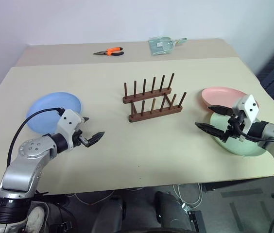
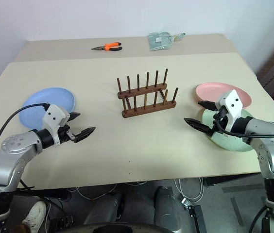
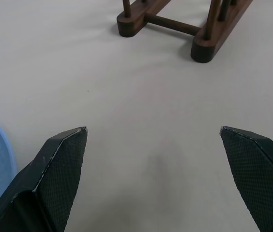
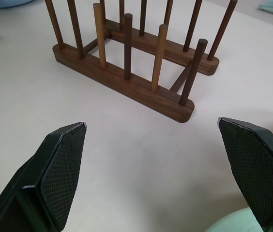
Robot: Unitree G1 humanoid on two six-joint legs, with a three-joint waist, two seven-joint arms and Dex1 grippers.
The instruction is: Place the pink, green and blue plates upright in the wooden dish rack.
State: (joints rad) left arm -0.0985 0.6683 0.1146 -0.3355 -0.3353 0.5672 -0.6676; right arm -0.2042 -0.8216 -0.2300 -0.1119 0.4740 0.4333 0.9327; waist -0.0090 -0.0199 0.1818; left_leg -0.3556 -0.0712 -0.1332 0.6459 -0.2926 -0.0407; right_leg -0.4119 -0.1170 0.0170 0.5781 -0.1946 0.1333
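The wooden dish rack [image 1: 154, 99] stands empty in the middle of the table, two dark rails with upright pegs. At the left lies the blue plate [image 1: 53, 112], flat on the table. My left gripper [image 1: 93, 127] hovers open just to its right, pointing toward the rack. On the right the pink plate [image 1: 224, 97] lies behind the green plate [image 1: 239, 141], their rims overlapping. Over the green plate's left rim my right gripper [image 1: 203, 117] is open, aimed at the rack [image 4: 127, 89]. Nothing sits between either pair of fingers.
Orange-handled pliers [image 1: 110, 51] and a pale green packet [image 1: 162, 45] lie at the far end of the table. The table's front edge [image 1: 142, 187] runs just below both arms. Bare tabletop lies between the grippers and the rack.
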